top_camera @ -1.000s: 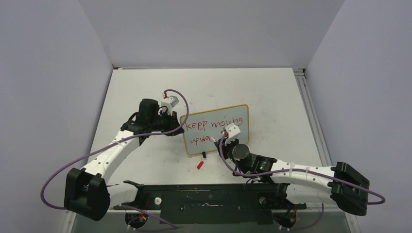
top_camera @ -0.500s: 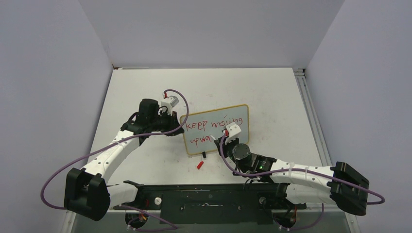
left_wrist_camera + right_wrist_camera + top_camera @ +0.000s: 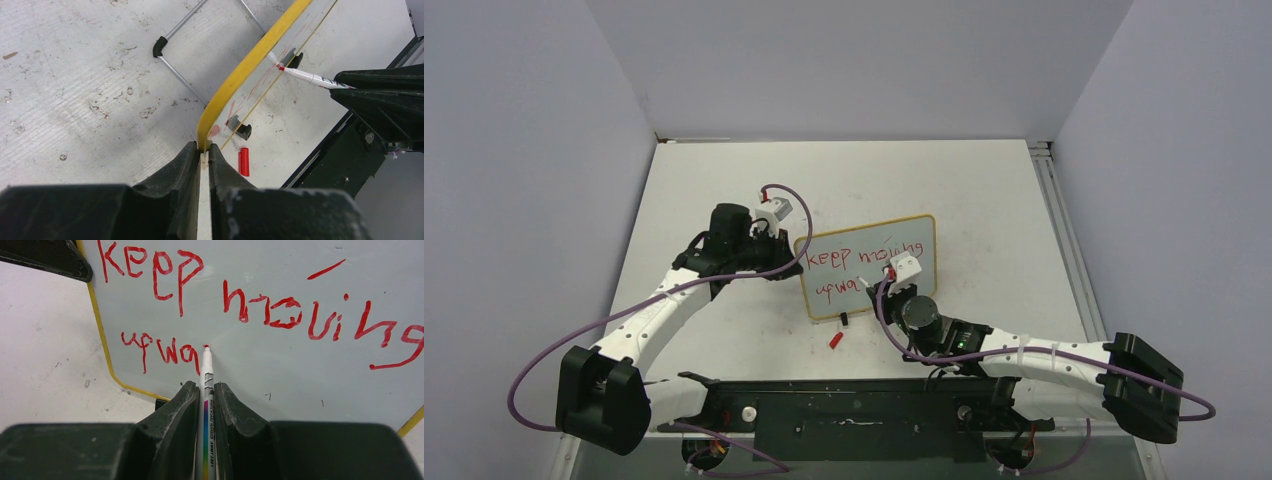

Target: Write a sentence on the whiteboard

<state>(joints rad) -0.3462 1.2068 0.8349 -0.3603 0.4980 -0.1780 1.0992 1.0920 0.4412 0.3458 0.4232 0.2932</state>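
Whiteboard point(image 3: 849, 272), propped on its feet point(image 3: 844, 319) on the surface point(image 3: 984, 200), bears the sentence point(image 3: 235, 302) as far as "keep moving upwa". Your left hand point(image 3: 204, 150) is clenched on its yellow frame point(image 3: 240, 75) at the left side; your right hand point(image 3: 204, 390) grasps the marker point(image 3: 206, 370), tip touching the face after the last letter. Judge the board light, stiff and apt to skid or tip under pen pressure, so hold the frame, not the slick face.

Materials & finish, surfaces in view

Face of whiteboard point(image 3: 300, 370) is showing smooth, glossy; yellow frame point(image 3: 250, 65) is reading as smooth plastic. Table point(image 3: 75, 75) is looking matt, rough, scuffed. Left gripper point(image 3: 204, 149) & right gripper point(image 3: 206, 386) are showing matt blk plastic. Marker point(image 3: 207, 370) is showing glossy wht plastic; stand wire point(image 3: 180, 82) is looking like bare metal.
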